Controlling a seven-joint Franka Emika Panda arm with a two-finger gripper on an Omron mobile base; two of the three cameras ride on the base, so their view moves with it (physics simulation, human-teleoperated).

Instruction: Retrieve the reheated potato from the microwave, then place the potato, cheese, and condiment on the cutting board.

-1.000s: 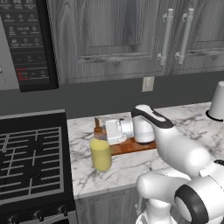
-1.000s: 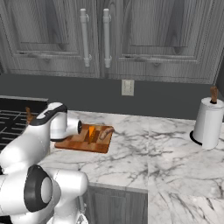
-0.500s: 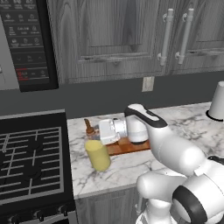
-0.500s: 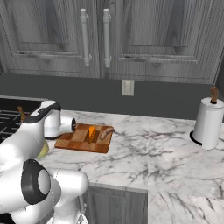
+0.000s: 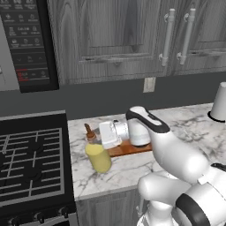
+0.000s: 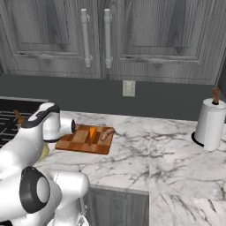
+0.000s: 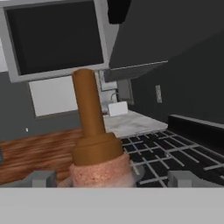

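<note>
Hand view puts the brown stopper of the squat pale-yellow condiment bottle right between our two spread fingertips, which are released and clasp nothing; our gripper sits level with the neck. We see the bottle tilted, top leaning left toward the stove, on the marble counter just left of the checkered wooden cutting board. On that board lie the orange cheese wedge and brown oval potato. Microwave panel lettering is too small to read.
</note>
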